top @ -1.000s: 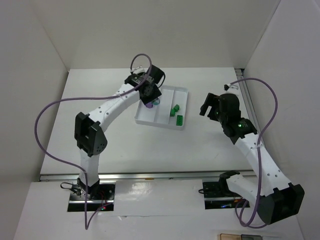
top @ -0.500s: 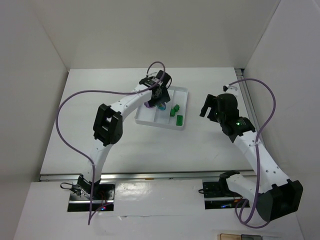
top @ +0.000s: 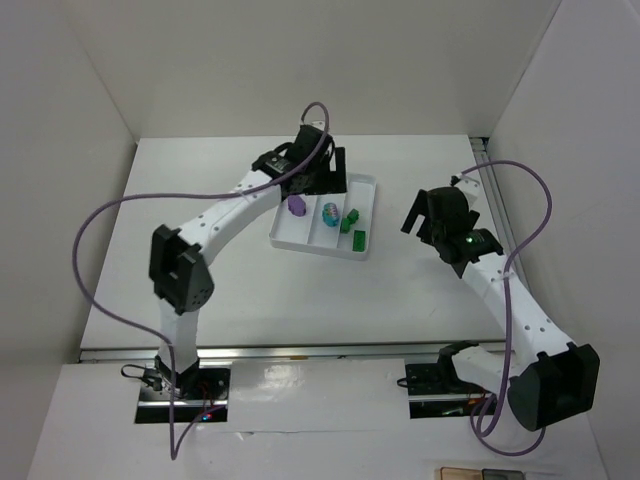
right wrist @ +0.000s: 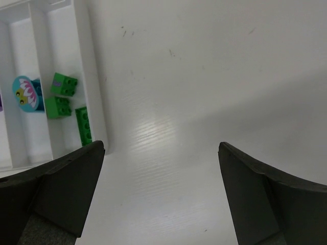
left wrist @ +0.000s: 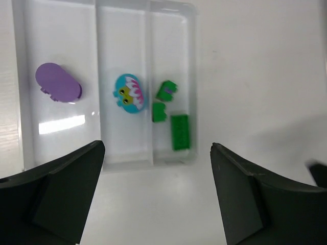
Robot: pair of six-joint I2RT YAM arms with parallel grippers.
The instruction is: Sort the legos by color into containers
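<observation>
White tray (left wrist: pixel 127 159) holds the purple piece (left wrist: pixel 57 82), cyan piece (left wrist: pixel 129 95) and green bricks (left wrist: pixel 180 131), one slot each. My left gripper (left wrist: pixel 156 149) is spread empty at its end, and my right gripper (right wrist: pixel 161 148) is spread off to its side. White table (left wrist: pixel 255 76), white walls (top: pixel 300 60).

White tray (left wrist: pixel 125 41); purple piece (left wrist: pixel 57 82); cyan oval (left wrist: pixel 129 95), pink-white marking; green bricks (left wrist: pixel 180 131)

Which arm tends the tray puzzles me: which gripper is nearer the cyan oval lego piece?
Left. The left gripper hovers open above the white plastic tray holding the cyan oval piece; the right gripper hangs open well off the tray's right side.
</observation>
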